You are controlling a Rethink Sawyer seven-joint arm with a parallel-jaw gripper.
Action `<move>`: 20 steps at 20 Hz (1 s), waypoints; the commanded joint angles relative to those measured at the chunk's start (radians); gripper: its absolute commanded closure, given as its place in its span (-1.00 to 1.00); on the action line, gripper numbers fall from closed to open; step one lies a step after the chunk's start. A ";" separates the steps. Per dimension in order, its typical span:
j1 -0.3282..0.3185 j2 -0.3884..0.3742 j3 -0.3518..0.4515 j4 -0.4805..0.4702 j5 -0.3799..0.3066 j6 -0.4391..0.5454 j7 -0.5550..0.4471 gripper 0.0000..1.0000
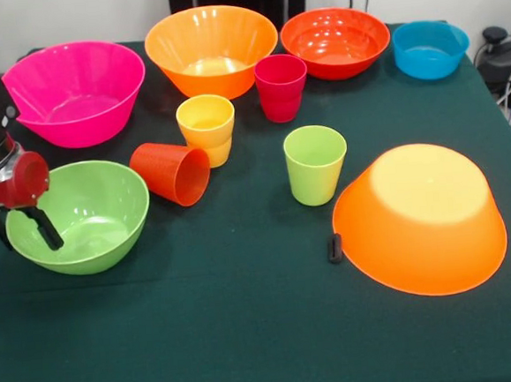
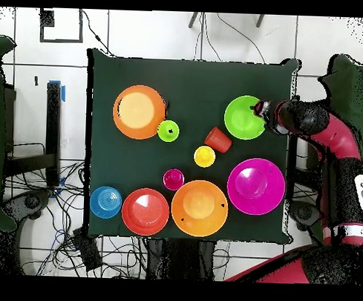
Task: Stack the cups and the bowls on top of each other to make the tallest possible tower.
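Front view: the hand (image 1: pixel 20 232) straddles the near rim of the glossy lime green plastic bowl (image 1: pixel 85 213), fingers spread, pinching nothing.
On the green-clothed surface (image 1: pixel 249 333), the ribbed orange-red plastic cup (image 1: pixel 173 173) lies tipped beside that bowl; one large orange bowl (image 1: pixel 421 218) sits upside down, well apart.

The near strip of the green worktop (image 1: pixel 206 354) lay bare from side to side, giving wide passage. At the far edge, the pink bowl (image 1: pixel 75 92), an upright orange bowl (image 1: pixel 211 48), the red-orange bowl (image 1: pixel 336 41) and the blue bowl (image 1: pixel 430 49) formed a nearly closed row. Mid-worktop, the crimson cup (image 1: pixel 281 87), yellow cup (image 1: pixel 206 128), tipped orange-red cup (image 1: pixel 172 173) and lime cup (image 1: pixel 314 163) crowded together. An upturned orange bowl (image 1: pixel 421 218) blocked one side; the tool (image 1: pixel 24 229) occupied the green bowl's (image 1: pixel 81 218) rim.
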 commanded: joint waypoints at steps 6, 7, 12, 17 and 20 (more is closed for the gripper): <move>0.004 0.006 0.030 -0.009 -0.071 0.028 -0.346 -1.00; 0.004 0.007 0.030 -0.007 -0.072 0.027 -0.345 -1.00; 0.005 0.025 0.028 -0.006 -0.084 0.000 -0.342 -1.00; 0.009 0.033 0.029 -0.016 -0.087 0.005 -0.350 -1.00; 0.006 0.057 0.029 -0.025 -0.091 -0.007 -0.357 -1.00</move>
